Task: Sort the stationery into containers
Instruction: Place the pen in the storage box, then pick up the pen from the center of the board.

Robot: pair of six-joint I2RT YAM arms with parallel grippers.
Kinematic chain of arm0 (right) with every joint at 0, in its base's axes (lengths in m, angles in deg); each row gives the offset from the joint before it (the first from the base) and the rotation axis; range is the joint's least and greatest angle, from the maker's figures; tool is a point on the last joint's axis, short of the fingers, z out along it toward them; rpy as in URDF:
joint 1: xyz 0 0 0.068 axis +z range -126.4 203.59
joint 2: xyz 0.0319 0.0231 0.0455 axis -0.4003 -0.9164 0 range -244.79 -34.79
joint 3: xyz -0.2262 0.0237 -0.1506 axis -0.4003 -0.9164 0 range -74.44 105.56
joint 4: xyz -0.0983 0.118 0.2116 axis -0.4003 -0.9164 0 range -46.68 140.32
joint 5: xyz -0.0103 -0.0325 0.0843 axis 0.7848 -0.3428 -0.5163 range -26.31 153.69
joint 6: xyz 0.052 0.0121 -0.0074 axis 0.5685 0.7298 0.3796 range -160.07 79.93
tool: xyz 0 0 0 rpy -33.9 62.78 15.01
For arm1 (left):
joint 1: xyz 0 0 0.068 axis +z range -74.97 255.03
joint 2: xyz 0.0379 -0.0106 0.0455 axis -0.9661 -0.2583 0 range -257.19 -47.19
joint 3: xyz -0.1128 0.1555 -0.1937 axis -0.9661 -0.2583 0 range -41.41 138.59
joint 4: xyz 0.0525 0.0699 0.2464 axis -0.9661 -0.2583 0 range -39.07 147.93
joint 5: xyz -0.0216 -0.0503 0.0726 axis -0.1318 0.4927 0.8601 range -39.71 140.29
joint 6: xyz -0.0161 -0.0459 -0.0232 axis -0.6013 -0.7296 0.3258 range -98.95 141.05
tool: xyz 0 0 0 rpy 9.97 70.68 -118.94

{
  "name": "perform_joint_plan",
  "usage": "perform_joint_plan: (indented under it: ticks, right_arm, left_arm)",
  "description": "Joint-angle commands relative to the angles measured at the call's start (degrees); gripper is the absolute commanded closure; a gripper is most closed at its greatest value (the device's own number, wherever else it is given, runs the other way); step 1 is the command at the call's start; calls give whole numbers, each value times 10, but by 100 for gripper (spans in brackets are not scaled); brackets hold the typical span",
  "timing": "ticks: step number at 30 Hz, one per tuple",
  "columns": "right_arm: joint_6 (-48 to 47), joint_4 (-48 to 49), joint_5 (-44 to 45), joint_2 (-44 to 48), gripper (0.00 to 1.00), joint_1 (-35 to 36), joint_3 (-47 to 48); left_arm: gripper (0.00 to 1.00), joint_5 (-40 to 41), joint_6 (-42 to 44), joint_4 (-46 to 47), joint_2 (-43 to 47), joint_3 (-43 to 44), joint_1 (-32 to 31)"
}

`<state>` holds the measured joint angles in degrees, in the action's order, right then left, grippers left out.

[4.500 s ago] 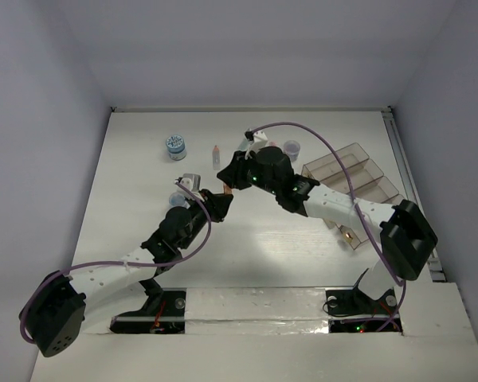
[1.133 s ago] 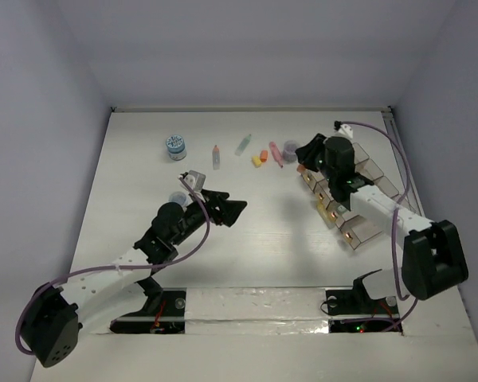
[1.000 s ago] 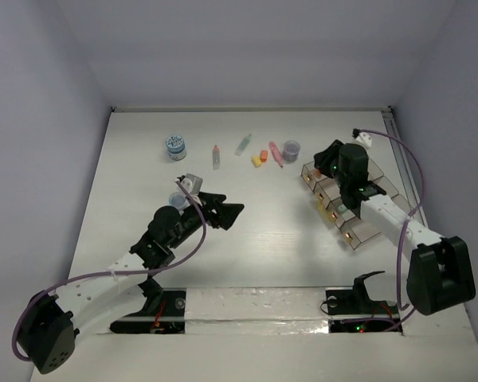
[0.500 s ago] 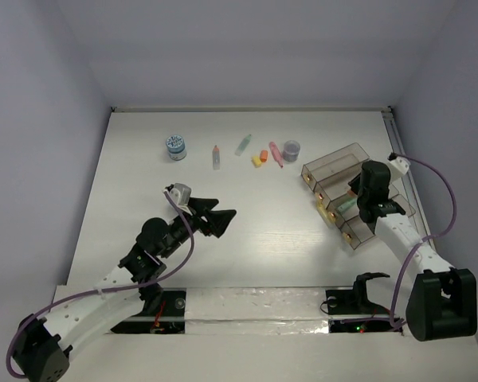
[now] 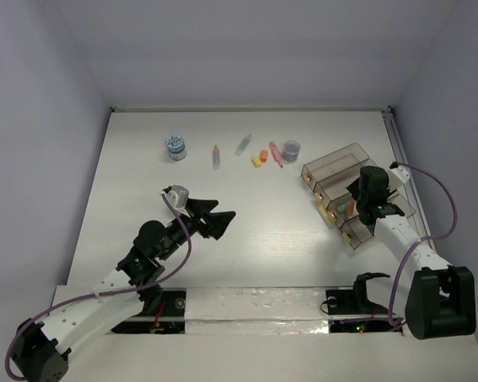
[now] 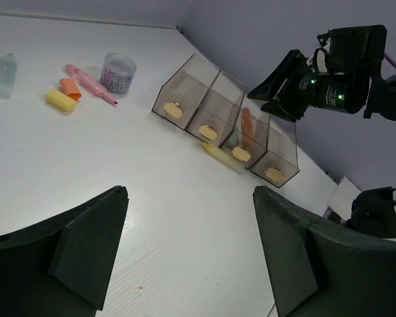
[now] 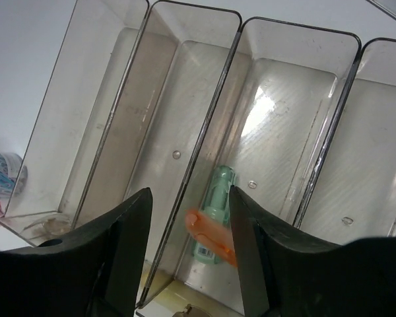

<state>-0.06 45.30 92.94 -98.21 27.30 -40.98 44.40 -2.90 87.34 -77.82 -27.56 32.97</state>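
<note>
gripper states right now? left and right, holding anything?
Left gripper: open, empty.
Right gripper: open, empty, above the organiser tray; an orange pen lies in the compartment below it.

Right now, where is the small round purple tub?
In the top view the small round purple tub stands toward the far right, just right of the pink pen and left of the clear smoky-brown plastic organiser tray, near its far end.
</note>
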Motion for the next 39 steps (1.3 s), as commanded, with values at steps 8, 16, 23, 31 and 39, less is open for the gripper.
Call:
perform_joint_plan:
  ticks: [8,16,23,31,39]
  right_arm:
    - [-4,3,0,35,36,-4,-12]
    - [-107,75,-224,45,52,52,40]
    - [-126,103,-238,-101,81,284,135]
    - [-192,234,-376,-281,89,458,212]
    - [-329,251,-633,-430,69,521,388]
  left_arm:
    - [27,10,-3,14,14,-3,-4]
    - [27,101,-7,-31,33,12,-4]
    - [26,138,-51,-51,73,44,-4]
    - [26,171,-52,-171,86,175,-4]
    - [21,267,5,-326,97,367,-4]
